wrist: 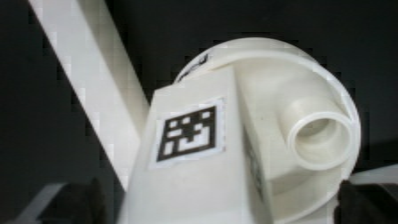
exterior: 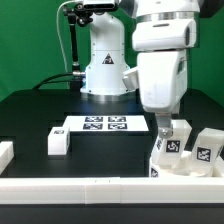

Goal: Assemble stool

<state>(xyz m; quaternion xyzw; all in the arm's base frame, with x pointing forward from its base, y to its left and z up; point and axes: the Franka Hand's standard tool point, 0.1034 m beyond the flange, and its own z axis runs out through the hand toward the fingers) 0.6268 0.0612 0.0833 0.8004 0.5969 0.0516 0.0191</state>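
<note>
My gripper (exterior: 168, 128) hangs down at the exterior view's right and is shut on a white blocky stool leg (exterior: 172, 146) with a square tag. In the wrist view the leg (wrist: 192, 130) fills the gap between my dark fingers (wrist: 75, 208), with my gripper (wrist: 228, 208) closed against both its sides. A rounded white stool part with a round socket hole (wrist: 327, 138) sits right behind the leg, touching it. Another tagged stool piece (exterior: 208, 150) stands just to the right. A loose white leg (exterior: 58, 142) lies left of the marker board.
The marker board (exterior: 101, 124) lies flat in the middle of the black table. A long white border rail (exterior: 100, 190) runs along the front, and shows in the wrist view (wrist: 89, 70) too. A white piece (exterior: 5, 152) sits at the left edge. The arm's base (exterior: 105, 70) stands behind.
</note>
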